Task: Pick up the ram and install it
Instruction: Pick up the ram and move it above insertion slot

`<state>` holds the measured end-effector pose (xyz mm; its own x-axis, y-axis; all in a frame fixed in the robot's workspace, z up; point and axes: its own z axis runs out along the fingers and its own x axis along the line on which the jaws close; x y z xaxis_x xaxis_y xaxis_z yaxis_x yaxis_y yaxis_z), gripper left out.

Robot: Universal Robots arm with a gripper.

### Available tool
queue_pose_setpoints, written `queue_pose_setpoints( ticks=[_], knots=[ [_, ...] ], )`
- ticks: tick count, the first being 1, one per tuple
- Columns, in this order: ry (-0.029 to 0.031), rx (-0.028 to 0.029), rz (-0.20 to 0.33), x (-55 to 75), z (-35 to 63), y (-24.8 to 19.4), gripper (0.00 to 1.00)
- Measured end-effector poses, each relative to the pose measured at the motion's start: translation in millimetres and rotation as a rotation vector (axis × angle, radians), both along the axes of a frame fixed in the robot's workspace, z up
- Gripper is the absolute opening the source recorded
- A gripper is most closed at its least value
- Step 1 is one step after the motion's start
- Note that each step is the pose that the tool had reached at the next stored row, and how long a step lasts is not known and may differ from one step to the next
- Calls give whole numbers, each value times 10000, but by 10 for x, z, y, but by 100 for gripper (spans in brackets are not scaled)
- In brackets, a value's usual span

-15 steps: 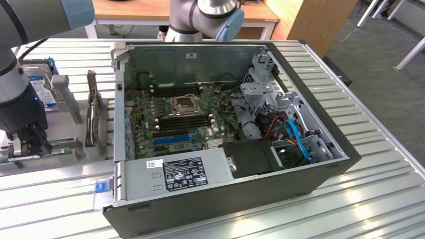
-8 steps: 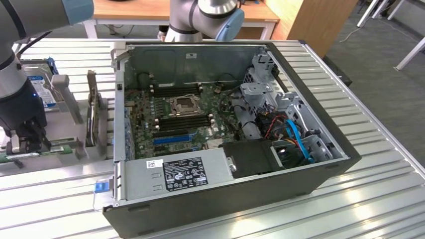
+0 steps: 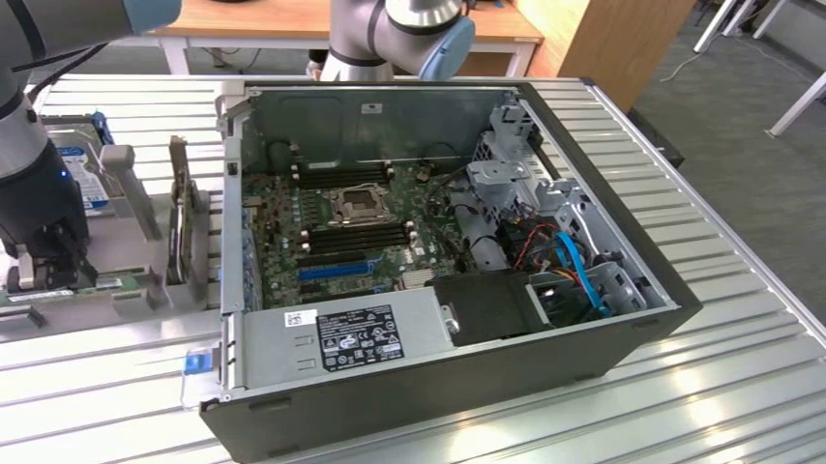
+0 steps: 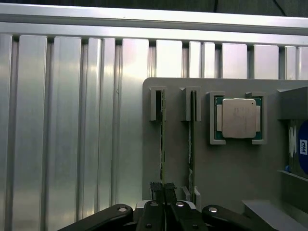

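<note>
My pincer (image 4: 162, 189) is pinched almost shut on the ram (image 4: 162, 137), which stands on edge in the holder (image 4: 226, 168) on the desk (image 4: 72, 120), its long axis running lengthwise between my fingertips.

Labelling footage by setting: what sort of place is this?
Probably a robotics lab workbench for PC assembly: an open computer case with bare motherboard on a ribbed aluminium table, a grey parts fixture holding a CPU, and a gripper shut on the ram there.
</note>
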<state>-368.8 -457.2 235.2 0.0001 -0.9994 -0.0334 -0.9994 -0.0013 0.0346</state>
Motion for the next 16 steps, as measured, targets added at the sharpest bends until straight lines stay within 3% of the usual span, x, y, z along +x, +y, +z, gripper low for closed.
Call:
queue_pose_setpoints(
  ticks=[16],
  knots=[
    [0, 23, 0, 34, 283, 0, 12]
  ],
)
